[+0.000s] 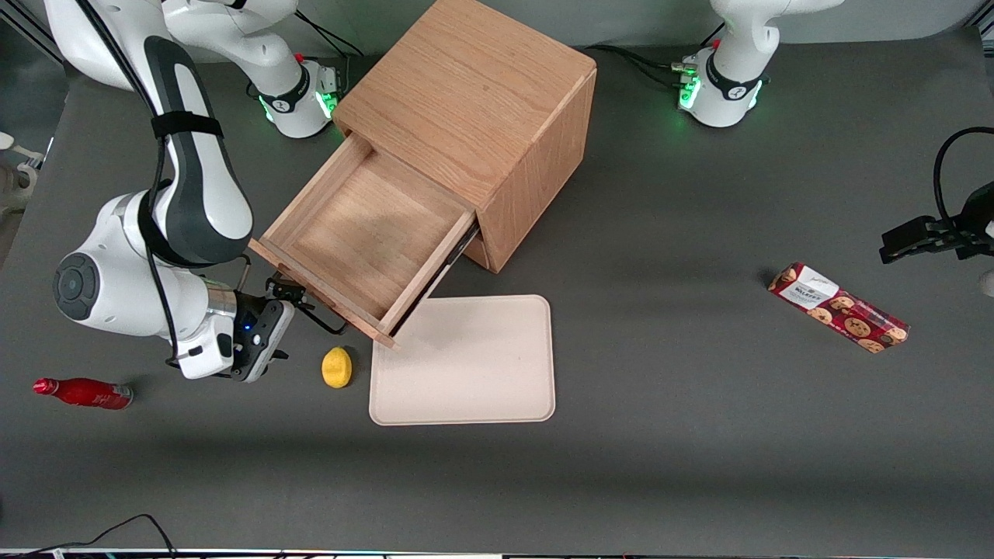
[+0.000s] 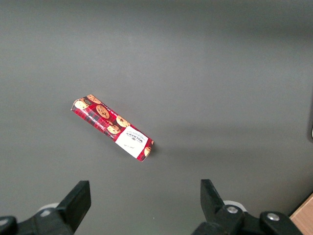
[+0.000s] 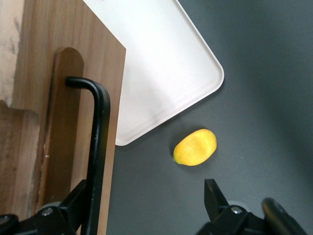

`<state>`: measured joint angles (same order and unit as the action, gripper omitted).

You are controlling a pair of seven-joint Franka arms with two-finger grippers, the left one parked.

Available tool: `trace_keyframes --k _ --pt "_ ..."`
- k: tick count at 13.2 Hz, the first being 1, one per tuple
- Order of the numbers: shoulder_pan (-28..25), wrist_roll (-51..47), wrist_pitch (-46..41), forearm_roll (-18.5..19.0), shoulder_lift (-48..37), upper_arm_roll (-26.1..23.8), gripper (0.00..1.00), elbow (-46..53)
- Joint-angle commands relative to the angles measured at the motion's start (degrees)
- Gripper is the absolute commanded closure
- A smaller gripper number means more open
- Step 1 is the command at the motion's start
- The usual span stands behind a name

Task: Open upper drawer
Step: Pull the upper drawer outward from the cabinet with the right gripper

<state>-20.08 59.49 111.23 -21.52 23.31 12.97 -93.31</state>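
The upper drawer (image 1: pixel 365 233) stands pulled far out of the oak cabinet (image 1: pixel 466 93), its shallow tray bare inside. In the right wrist view its wooden front panel (image 3: pixel 115 88) carries the thin black bar handle (image 3: pixel 100 147). The right arm's gripper (image 1: pixel 299 303) is in front of the drawer front, at handle height. It is open (image 3: pixel 144 205), its fingers wide apart. The handle (image 1: pixel 330 322) runs between them, close against one finger (image 3: pixel 73 203), while the other finger (image 3: pixel 215 198) hangs over bare table. The lower drawer is hidden under the upper one.
A yellow lemon (image 1: pixel 336 366) (image 3: pixel 194 147) lies on the table near the gripper, nearer to the front camera. A cream tray (image 1: pixel 536 404) (image 3: pixel 161 63) sits beside it, partly under the drawer's corner. A red bottle (image 1: pixel 81 392) lies toward the working arm's end, a cookie box (image 1: pixel 839 307) (image 2: pixel 112 127) toward the parked arm's.
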Motion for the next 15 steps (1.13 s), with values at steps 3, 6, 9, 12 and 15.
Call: trace_keyframes --k 3,6,9,12,15 --pt "2.5 3.3 -0.1 -1.1 2.8 0.0 0.00 4.7" --pt "2.9 3.7 -0.1 -1.1 3.3 0.0 0.00 5.3" --pt "2.8 3.1 -2.2 -1.2 2.9 0.0 0.00 6.4" --pt "2.4 -3.4 -8.9 -0.4 0.3 0.0 0.00 7.8" --pt "2.2 -14.8 -17.6 2.2 -3.7 0.0 0.00 8.5"
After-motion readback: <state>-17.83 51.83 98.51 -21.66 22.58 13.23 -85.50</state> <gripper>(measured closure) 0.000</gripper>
